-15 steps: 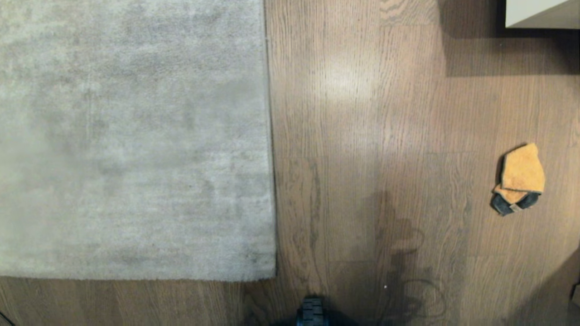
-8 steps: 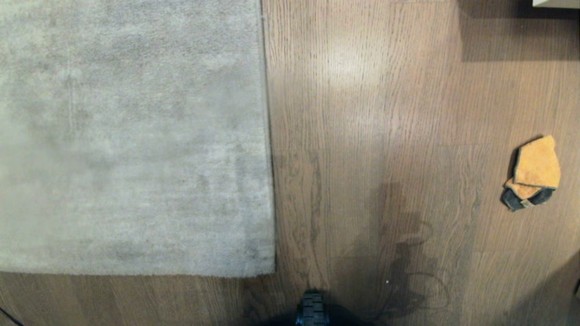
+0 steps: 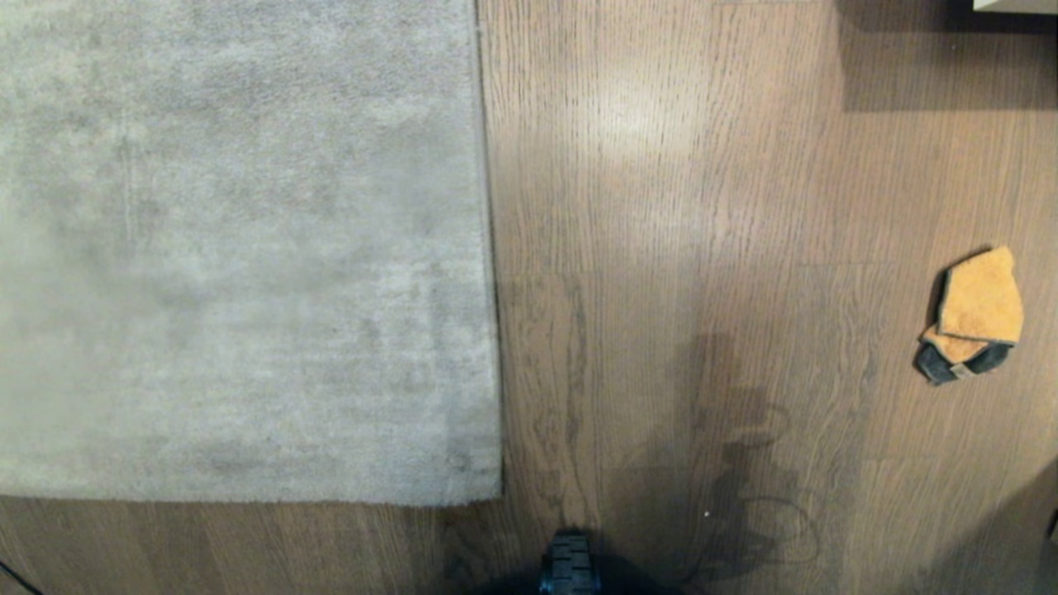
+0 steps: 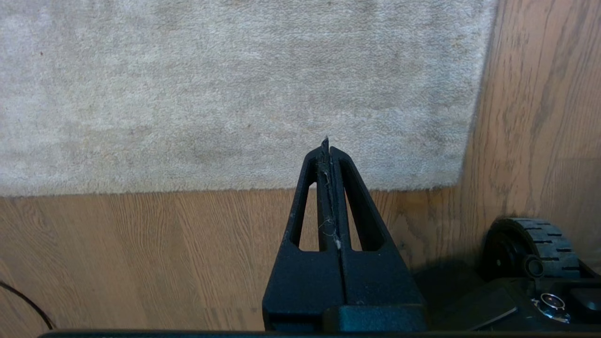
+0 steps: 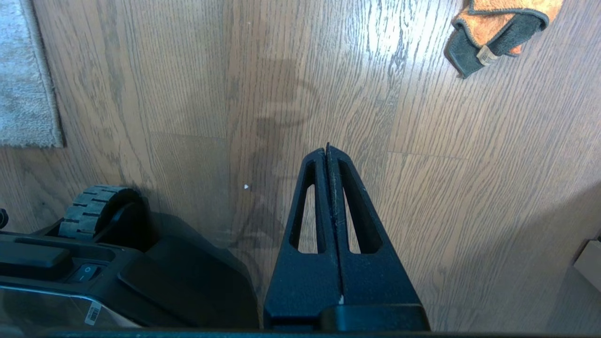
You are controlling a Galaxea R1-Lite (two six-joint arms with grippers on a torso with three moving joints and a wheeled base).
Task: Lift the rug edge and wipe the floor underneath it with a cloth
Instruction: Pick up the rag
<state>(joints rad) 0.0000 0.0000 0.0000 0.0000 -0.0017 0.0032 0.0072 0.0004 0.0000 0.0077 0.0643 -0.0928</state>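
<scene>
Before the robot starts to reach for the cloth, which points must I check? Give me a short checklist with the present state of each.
1. Cloth lying free on the floor: ok.
2. Rug edge flat, not yet lifted: ok.
3. Left gripper shut and empty, above the rug's near border: ok.
4. Right gripper shut and empty over bare floor; must open before grasping: not ok.
5. Dirt under the rug: cannot tell.
</scene>
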